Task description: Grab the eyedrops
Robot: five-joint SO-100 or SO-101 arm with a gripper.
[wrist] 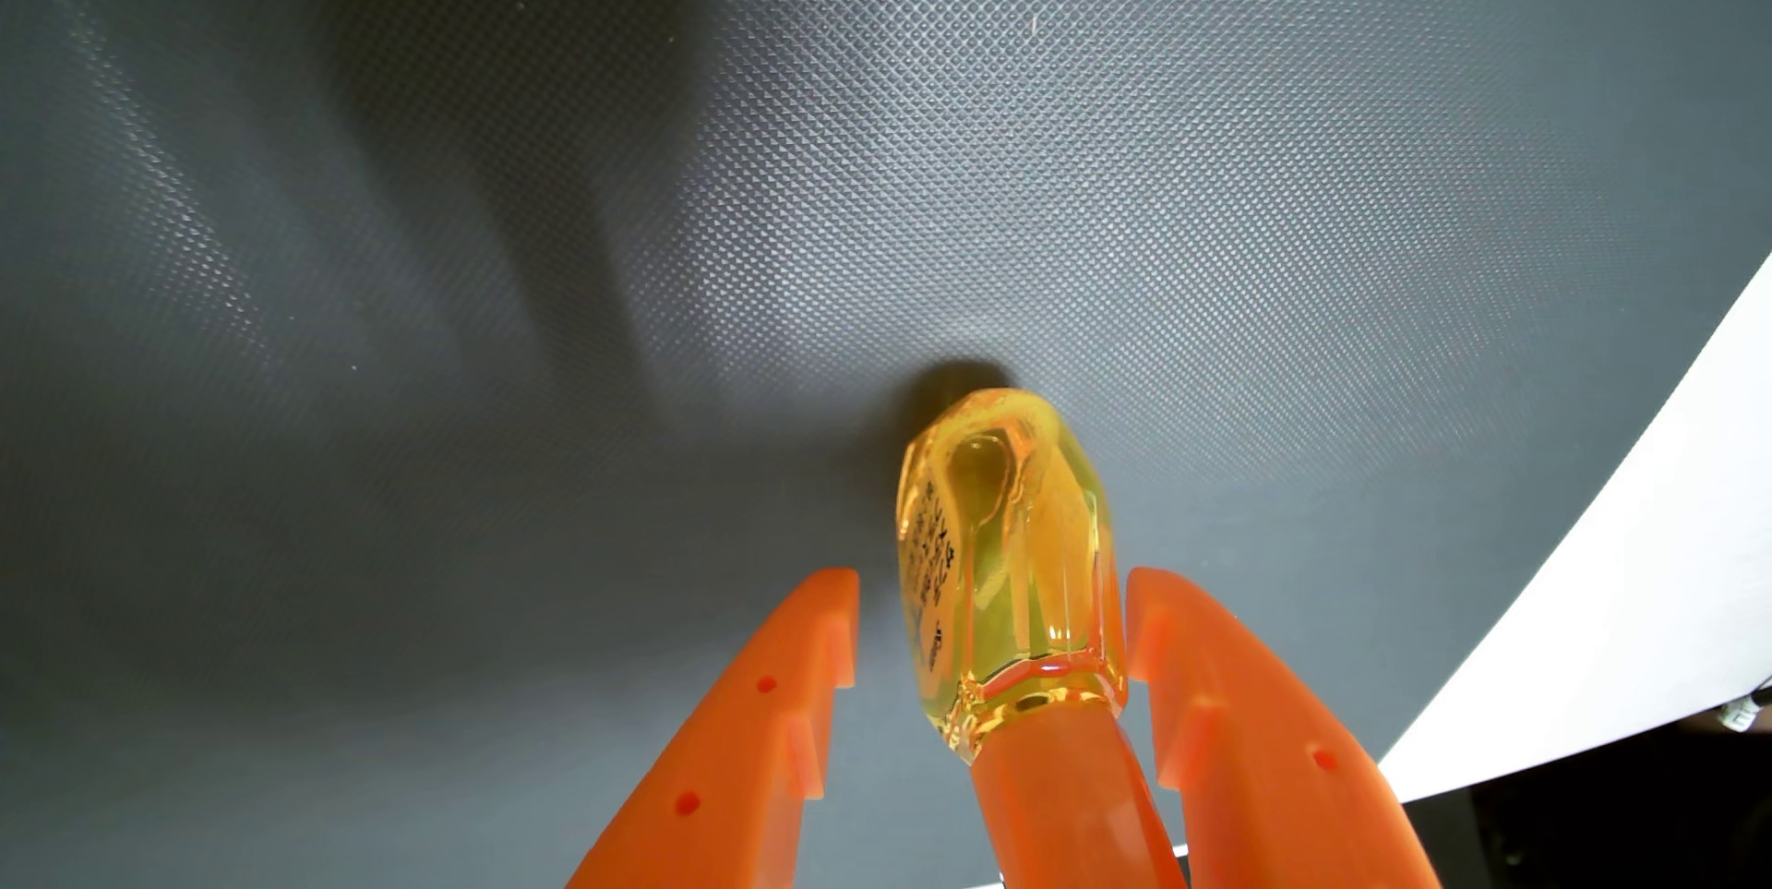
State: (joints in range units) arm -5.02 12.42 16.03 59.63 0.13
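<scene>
Eyedrops between our claw's prongs

We see the eyedrops lying lengthwise in the wrist view, orange cap nearest us, base pointing away; our claw stands open, gripping nothing.

Dark grey dimpled mat ahead of the claw, soft shadows on its left; white sheet curving away at right.
</scene>
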